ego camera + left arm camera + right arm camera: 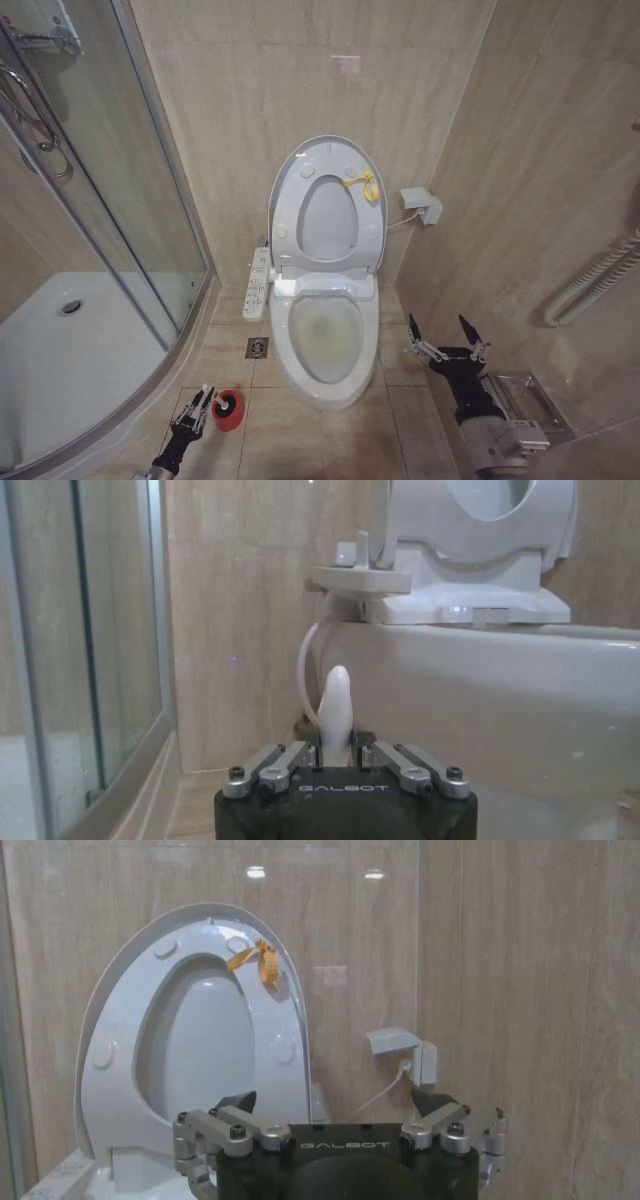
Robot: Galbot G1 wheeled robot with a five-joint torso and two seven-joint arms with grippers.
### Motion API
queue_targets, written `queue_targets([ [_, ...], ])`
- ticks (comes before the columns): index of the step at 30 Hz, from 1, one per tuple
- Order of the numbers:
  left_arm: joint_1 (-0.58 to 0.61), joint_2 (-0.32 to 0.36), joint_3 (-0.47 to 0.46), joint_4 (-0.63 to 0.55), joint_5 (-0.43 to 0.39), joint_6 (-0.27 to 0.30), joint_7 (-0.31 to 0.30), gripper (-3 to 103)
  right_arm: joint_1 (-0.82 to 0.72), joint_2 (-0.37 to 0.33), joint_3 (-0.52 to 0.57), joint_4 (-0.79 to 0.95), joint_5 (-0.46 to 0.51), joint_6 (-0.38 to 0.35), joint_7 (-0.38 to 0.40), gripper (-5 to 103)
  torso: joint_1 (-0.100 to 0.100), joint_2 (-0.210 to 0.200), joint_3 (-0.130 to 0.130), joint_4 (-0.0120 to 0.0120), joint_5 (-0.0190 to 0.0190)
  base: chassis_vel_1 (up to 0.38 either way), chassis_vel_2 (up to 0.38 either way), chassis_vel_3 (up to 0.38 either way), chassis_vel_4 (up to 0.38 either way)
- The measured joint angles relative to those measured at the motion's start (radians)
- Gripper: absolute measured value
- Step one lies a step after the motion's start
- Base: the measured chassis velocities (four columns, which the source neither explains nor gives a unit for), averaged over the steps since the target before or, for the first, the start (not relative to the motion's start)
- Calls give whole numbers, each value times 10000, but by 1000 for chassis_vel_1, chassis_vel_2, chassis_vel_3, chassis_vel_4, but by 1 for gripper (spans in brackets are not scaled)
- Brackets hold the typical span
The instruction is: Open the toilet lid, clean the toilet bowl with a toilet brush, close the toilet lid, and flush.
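Toilet lid [330,150], head view: raised against the wall behind the toilet bowl [325,345], seat up with it; opening is done.
Bowl, head view: basin stained; scrubbing appears done, closing and flushing left to do.
Left gripper [193,402], head view: above the floor to the bowl's left, beside the red cup holder [229,412].
Right gripper [446,336], head view: right of the bowl, fingers spread, empty.
Toilet brush [336,705], left wrist view: white handle upright between closed fingers, beside the bowl's outer wall.
Right wrist view: lid upright ahead, well apart from the gaping jaws.
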Motion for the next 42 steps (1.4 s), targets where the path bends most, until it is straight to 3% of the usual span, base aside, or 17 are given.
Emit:
queue_targets([
  [8,371,-80,-90,-383,-152,30,-234,20,0,0,0,0,0,0,0,100,1,-3,2,2,-6,0,0,0,0],
  [9,450,-71,-97,-432,-56,152,-256,20,1,0,-1,0,0,0,-1,100,1,-5,2,-10,-8,0,0,0,0],
  [10,528,-86,-94,-521,-20,145,-245,20,-15,-2,1,-1,0,-4,0,100,5,-7,10,17,-37,0,0,0,0],
  [11,528,-86,-94,-521,-20,145,-245,20,-15,-2,1,-1,0,-4,0,100,5,-7,10,17,-37,0,0,0,0],
  [12,540,-82,-103,-586,-1,177,-256,20,6,3,3,1,-1,4,8,100,6,-8,7,-2,-33,0,0,0,0],
  [14,514,-11,-177,-691,1,165,-270,20,2,0,0,4,0,6,2,100,3,-6,2,-6,4,0,0,0,0],
  [16,516,7,-191,-720,0,162,-274,20,-1,-1,0,-1,0,-3,2,100,3,-8,4,3,-2,0,0,0,0],
  [17,527,25,-202,-778,0,161,-271,47,0,-2,1,2,0,0,2,100,4,-7,4,0,-17,0,0,0,0],
  [21,672,78,-251,-990,-85,148,-264,47,0,-1,0,1,-1,0,1,100,3,-6,3,0,1,0,0,0,0],
  [22,767,75,-251,-1080,-125,146,-257,47,0,-1,0,1,0,0,1,100,3,-6,2,1,-10,0,0,0,0],
  [23,886,66,-258,-1214,-186,144,-254,74,0,0,0,1,0,0,1,100,3,-6,3,1,-9,0,0,0,0],
  [30,1610,25,-328,-2415,-397,140,-710,74,0,0,0,1,0,0,1,100,1,-4,1,2,-5,0,0,0,0],
  [31,1804,28,-376,-2888,-447,141,-1005,98,0,-1,0,0,-1,0,0,100,1,-4,1,4,-3,0,0,0,0],
  [34,2091,63,-523,-3907,-563,164,-1446,98,0,0,0,1,0,0,0,100,1,-3,1,2,-6,0,0,0,0],
  [37,2500,135,-800,-5628,-722,657,-2083,98,0,-1,0,0,0,0,1,100,1,-3,0,-2,-3,0,0,0,0],
  [39,2602,141,-885,-6039,-729,803,-2219,100,-1,0,0,0,0,0,1,100,1,-3,1,-2,-3,0,0,0,0],
  [42,3021,180,-1111,-7802,-614,1513,-3048,100,0,-1,0,0,0,0,0,100,1,-3,1,1,-3,0,0,0,0],
])
